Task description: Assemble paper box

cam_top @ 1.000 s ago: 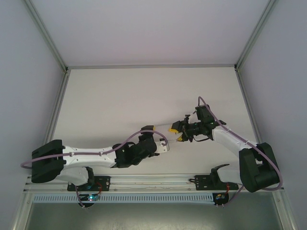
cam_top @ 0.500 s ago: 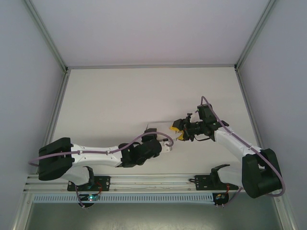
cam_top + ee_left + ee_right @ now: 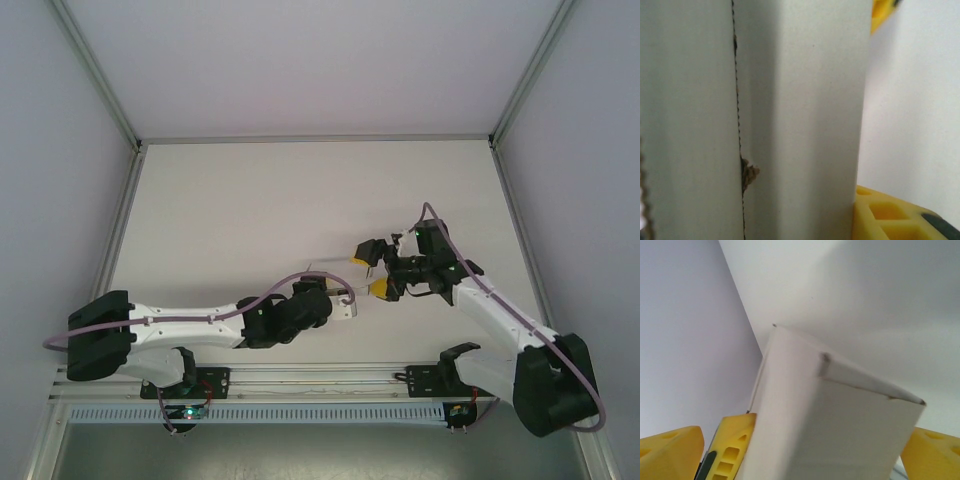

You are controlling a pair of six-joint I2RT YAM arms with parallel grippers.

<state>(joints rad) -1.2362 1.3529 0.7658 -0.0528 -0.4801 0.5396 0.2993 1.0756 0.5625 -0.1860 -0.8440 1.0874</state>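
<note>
- White thin card: your paper box [image 3: 830,430] is folded up into a rectangular box, not a flat sheet. One end points toward the right wrist camera.
- In the top view the box sits between the two end effectors, over the near middle of the table [image 3: 250,200]. White on white there, so you can hardly trace its outline.
- Your left end effector [image 3: 343,300] reaches in from the left and has hold of the box. In its wrist view the card fills most of the picture, very close to the lens.
- That same view shows a dark ragged seam [image 3: 737,100] running down the card, with a small brown torn spot [image 3: 748,172] on it.
- Your right end effector [image 3: 371,274] comes in from the right with its jaws spread wide.
- In the right wrist view one yellow finger [image 3: 670,450] stands clear to the left of the box. The other [image 3: 935,455] is just beside its right edge. You cannot tell whether that one touches the card.
- A further yellow finger [image 3: 732,445] lies against the box's left side, between the card and the clear finger.
</note>
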